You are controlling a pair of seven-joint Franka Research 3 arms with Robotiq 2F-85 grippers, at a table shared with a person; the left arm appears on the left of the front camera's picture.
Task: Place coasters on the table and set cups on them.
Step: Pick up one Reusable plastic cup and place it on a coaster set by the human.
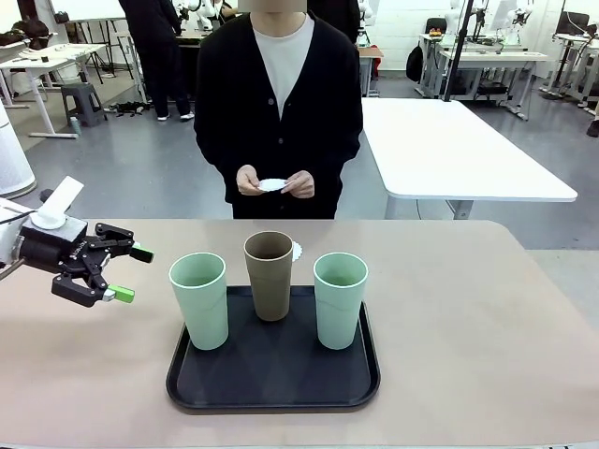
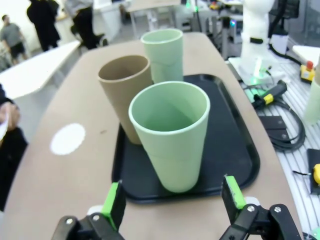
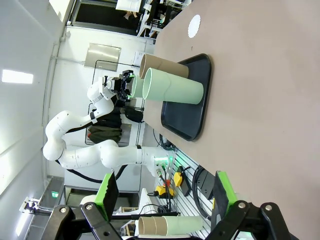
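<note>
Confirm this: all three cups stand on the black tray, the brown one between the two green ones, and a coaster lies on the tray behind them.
One point is wrong: the coaster lies on the table, off the tray, as the left wrist view shows. The brown cup and both green cups do stand on the tray, brown in the middle.

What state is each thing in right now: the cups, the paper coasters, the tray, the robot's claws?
black tray: flat on the table, carrying three cups.
left mint cup: upright on the tray, empty.
tan-brown cup: upright on the tray.
right mint cup: upright on the tray.
laid coaster: flat on the table, bare.
held coaster: in the person's hands.
left gripper: open, empty.
right gripper: open, empty.
</note>
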